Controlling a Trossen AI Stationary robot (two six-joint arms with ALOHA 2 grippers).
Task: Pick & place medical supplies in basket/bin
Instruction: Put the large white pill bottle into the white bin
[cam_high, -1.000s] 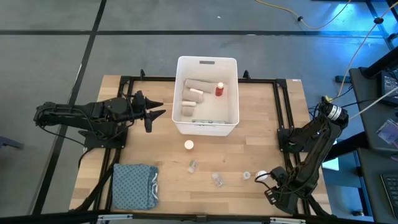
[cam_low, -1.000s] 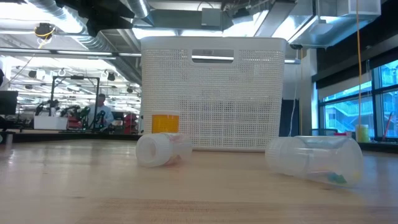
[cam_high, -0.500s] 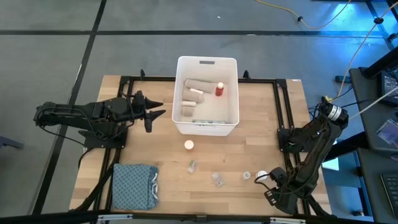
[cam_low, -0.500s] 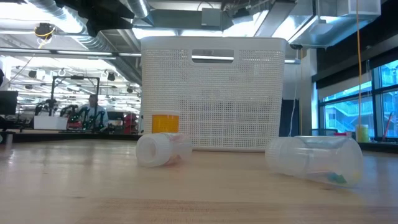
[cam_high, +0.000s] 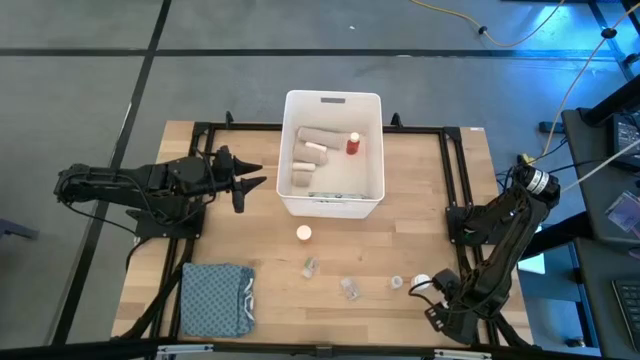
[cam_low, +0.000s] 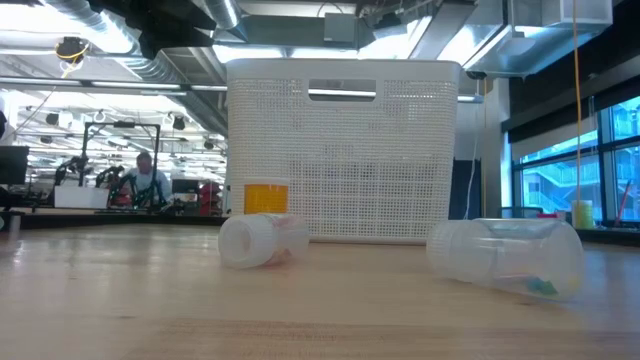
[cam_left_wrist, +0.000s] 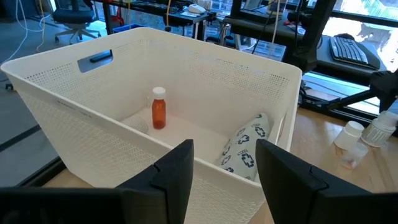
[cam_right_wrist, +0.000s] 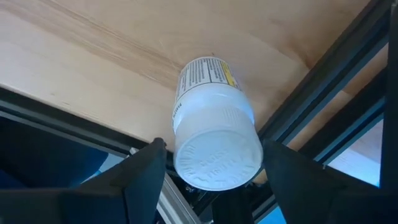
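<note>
Rolls and a white-capped bottle (cam_high: 352, 145) lie in the bin (cam_high: 333, 205); several vials remain; right hand (cam_high: 432, 290) straddles a white bottle (cam_right_wrist: 214, 130), unclenched; left hand (cam_high: 243, 183) released.

basket (cam_high: 373, 150): you see white, finely perforated walls
pill bottle (cam_left_wrist: 159, 109): amber with a white cap
bandage roll (cam_left_wrist: 246, 149): white with dark cross marks
cloth (cam_high: 214, 298): blue-grey, dotted
bottle (cam_right_wrist: 213, 118): white, yellow-edged label
table (cam_high: 240, 235): pale wood grain
</note>
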